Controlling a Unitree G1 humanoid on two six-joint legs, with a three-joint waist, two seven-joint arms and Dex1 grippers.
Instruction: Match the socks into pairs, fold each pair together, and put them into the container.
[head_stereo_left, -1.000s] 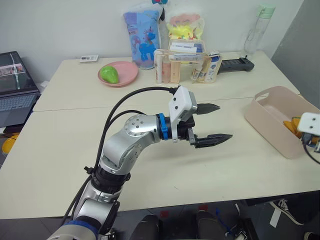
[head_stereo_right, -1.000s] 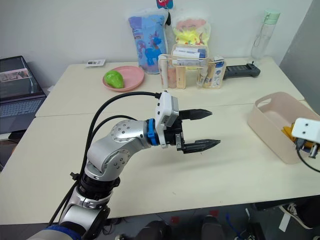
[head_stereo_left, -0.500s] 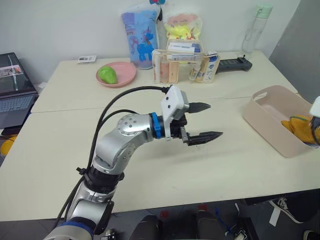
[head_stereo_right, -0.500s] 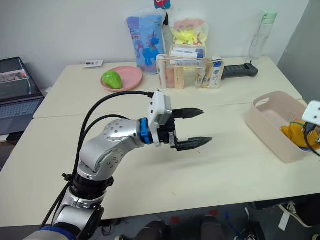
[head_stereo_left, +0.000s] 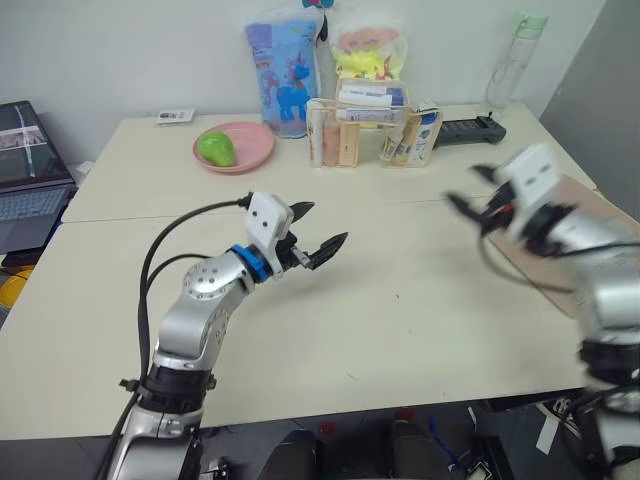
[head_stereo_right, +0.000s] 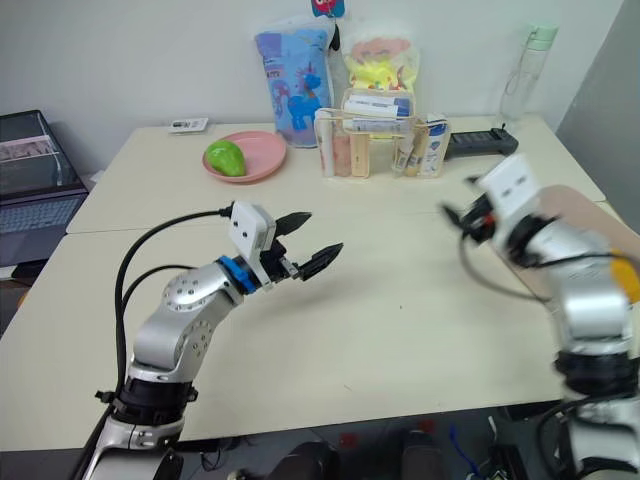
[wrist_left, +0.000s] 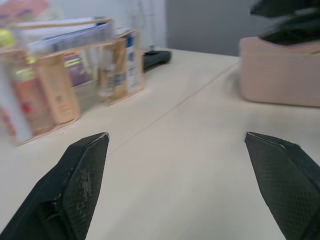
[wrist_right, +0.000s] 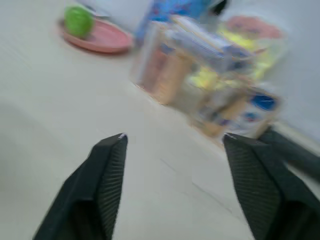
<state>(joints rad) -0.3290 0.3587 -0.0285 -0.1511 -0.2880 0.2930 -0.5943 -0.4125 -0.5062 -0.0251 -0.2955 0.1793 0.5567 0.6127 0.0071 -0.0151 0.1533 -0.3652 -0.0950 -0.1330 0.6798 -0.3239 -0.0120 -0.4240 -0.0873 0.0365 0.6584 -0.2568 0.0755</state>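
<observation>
Over the table (head_stereo_left: 400, 300), right fingers (wrist_right: 250, 185) now empty

A pale tabletop (head_stereo_left: 330, 330) carries a pink plate (head_stereo_left: 235, 147), organizer (head_stereo_left: 365, 132) and bottle (head_stereo_left: 505, 70) along its far edge, a bin (head_stereo_right: 590, 235) at its right edge.

left claw (head_stereo_right: 312, 241) agape over table (head_stereo_right: 400, 330), container (head_stereo_right: 585, 215) behind right arm

The bench (head_stereo_left: 400, 330) is showing a smooth, matt cream top. The container (wrist_left: 280, 70) is looking like matt pale plastic. Finely textured black pads (wrist_left: 82, 185) are lining the left jaws. The organizer (head_stereo_right: 380, 140) is looking clear and glossy.
</observation>
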